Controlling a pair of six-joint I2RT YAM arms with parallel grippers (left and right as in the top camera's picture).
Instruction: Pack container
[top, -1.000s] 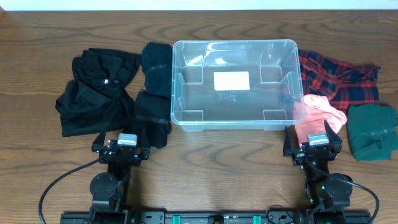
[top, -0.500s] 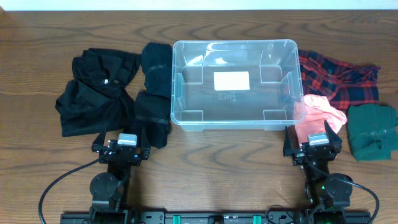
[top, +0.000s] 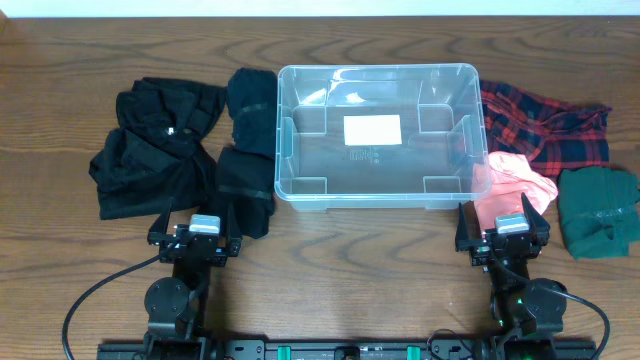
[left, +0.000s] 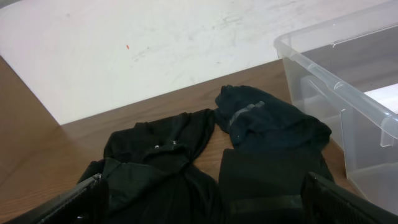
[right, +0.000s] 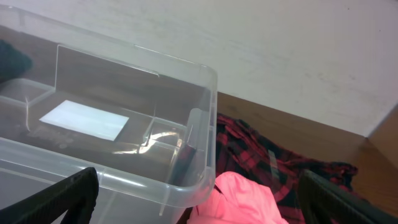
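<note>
The clear container (top: 300, 150) sits at the table's middle back, empty, a white label (top: 372, 129) on its bottom. In the right wrist view the container (right: 124, 162) fills the left side. My left gripper (top: 195, 232) rests open near the front left, just short of the black clothes (top: 150, 150). Its fingers (left: 81, 202) frame the dark garments (left: 205, 168) with nothing between them. My right gripper (top: 503, 232) rests open at the front right, beside the pink garment (top: 515, 180). The pink garment (right: 242, 199) lies between its spread fingers (right: 62, 196), untouched.
A red plaid shirt (top: 545, 125) lies right of the container, a dark green garment (top: 598, 210) at the far right. Folded black pieces (top: 248, 150) lie against the container's left wall. A pale wall (left: 155, 43) stands behind the table.
</note>
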